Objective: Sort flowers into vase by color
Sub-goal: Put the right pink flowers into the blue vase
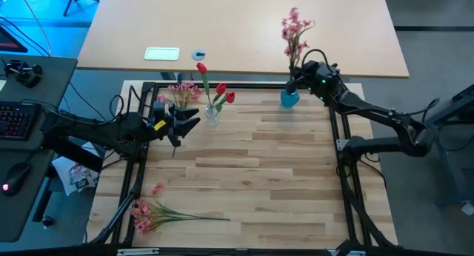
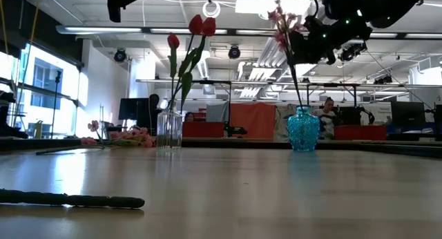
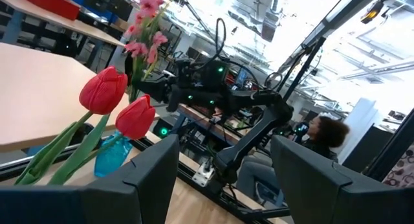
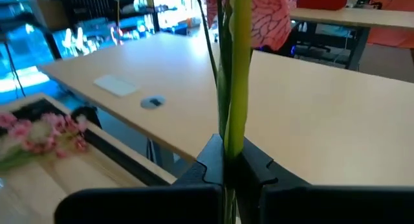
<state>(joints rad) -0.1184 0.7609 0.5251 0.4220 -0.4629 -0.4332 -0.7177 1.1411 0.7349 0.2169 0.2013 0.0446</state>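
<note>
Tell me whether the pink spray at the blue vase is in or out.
In. The pink spray has its stem running down into the blue vase, and the right gripper is shut on that stem above it.

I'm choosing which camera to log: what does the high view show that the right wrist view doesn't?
Only the high view shows the red tulips in the clear vase, the blue vase and the pink spray lying near the front. Only the right wrist view shows the right gripper clamping a green stem. Both show the pink flowers at the back left.
</note>
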